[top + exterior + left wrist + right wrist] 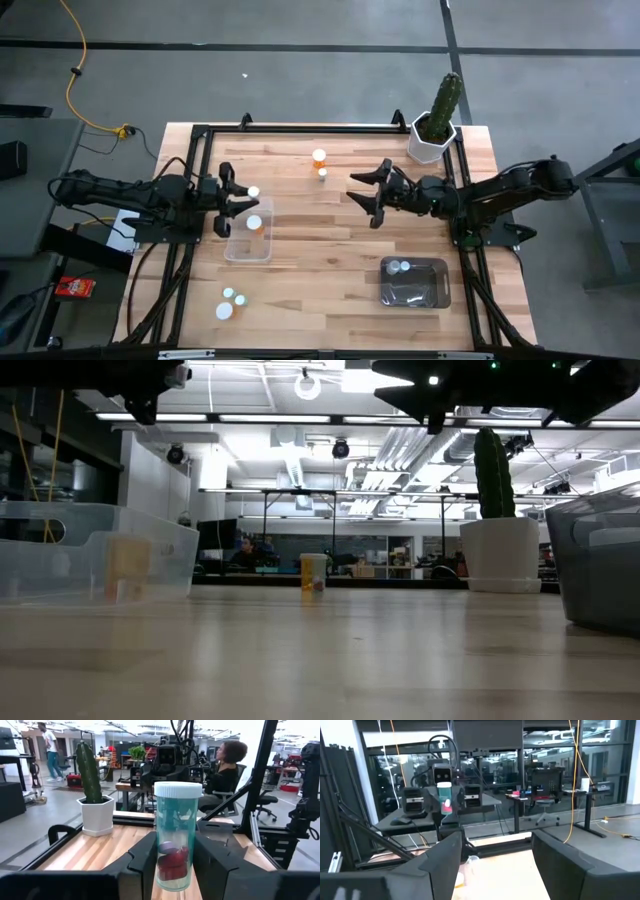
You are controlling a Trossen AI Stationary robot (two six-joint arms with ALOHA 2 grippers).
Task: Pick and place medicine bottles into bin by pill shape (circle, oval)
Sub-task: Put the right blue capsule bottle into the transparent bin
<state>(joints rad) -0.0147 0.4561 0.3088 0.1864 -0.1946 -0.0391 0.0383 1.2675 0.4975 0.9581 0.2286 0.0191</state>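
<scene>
Bottle (177, 837), clear teal-tinted with a white cap, clamped upright between the left gripper (238, 199) fingers (142, 865); reddish pills plus one pale pill visible inside, shape too small to judge. In the high view, held aloft over the far edge of the clear bin (247, 243), at the left of the tabletop (320, 230). Same bottle visible from the right wrist view, raised in front of the left arm's camera.

Right gripper (372, 198) above mid-tabletop, facing the left gripper, well apart from it. Fingers (437, 860) spread wide, nothing between them.

Orange bottle (257, 224) standing inside the clear bin. An orange bottle and a clear bottle near the far edge, close together, one just in front of the other. Three white-capped bottles (229, 302) clustered near the front left. Two further white caps (398, 266) inside the dark bin (413, 290) at the front right.

Cactus in white pot (436, 125) at the far right corner, upright.

Seated person (225, 767) and a standing person (50, 742) in the room beyond the tabletop.
</scene>
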